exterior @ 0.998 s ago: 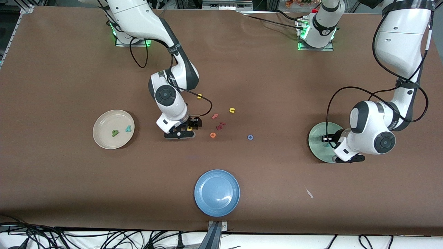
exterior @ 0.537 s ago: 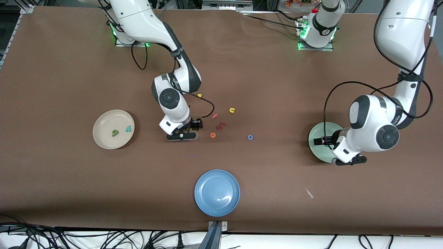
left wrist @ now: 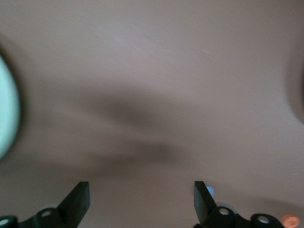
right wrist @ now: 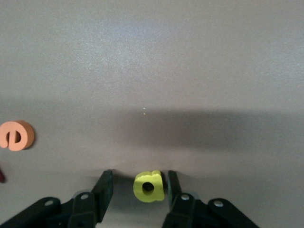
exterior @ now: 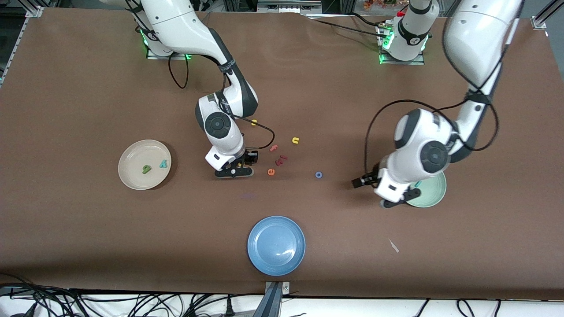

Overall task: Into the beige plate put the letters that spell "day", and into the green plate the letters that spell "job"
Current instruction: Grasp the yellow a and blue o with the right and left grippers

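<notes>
Yellow "a": sat between the right gripper fingers on the brown table, one finger touching it, a small gap on the other side, so not pinched yet.
Right gripper spot: down at the table, beside the orange "e" toward the right arm's end.
Left gripper: fingers spread wide, nothing held, over bare table just beside the green plate.
Green plate contents: a teal bit, probably the "j", is glimpsed at the arm's edge.
Beige plate: olive "d" and teal "y" are in it already.
Still loose: blue "o", plus the pink "b", I guess, in the reddish bits near the "e".
Step in hand: the "a" is being grabbed, last letter for "day".
Next move: the squeeze needs finishing, then a lift and carry to the beige plate; the "o" looks like the left's next target.
</notes>
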`<action>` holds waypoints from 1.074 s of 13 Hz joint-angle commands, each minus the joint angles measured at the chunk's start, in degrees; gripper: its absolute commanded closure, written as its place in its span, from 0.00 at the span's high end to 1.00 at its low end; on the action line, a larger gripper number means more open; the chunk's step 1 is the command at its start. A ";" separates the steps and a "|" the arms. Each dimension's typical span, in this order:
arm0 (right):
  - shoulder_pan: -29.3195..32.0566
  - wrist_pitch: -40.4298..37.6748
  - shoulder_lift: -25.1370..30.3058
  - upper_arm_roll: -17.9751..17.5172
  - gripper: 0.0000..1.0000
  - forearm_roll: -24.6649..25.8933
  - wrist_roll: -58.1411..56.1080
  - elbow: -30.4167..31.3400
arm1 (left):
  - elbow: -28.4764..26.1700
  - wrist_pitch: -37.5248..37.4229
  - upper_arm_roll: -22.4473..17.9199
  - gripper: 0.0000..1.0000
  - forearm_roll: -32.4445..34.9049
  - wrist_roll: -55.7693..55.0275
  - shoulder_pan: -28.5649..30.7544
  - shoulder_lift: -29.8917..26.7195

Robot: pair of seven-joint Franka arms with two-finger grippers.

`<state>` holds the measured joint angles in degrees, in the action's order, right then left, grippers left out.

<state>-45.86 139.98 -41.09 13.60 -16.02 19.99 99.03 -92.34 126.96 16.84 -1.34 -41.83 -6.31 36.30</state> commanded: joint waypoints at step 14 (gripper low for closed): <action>3.40 -13.84 0.22 0.46 0.11 -2.80 -1.44 -7.18 | 7.70 7.69 -5.68 0.77 6.26 -7.21 -15.14 11.34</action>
<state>-44.20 130.53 -41.00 14.11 -18.01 19.90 94.52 -86.41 136.22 11.88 2.92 -48.21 -20.35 47.04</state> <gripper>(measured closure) 0.718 0.225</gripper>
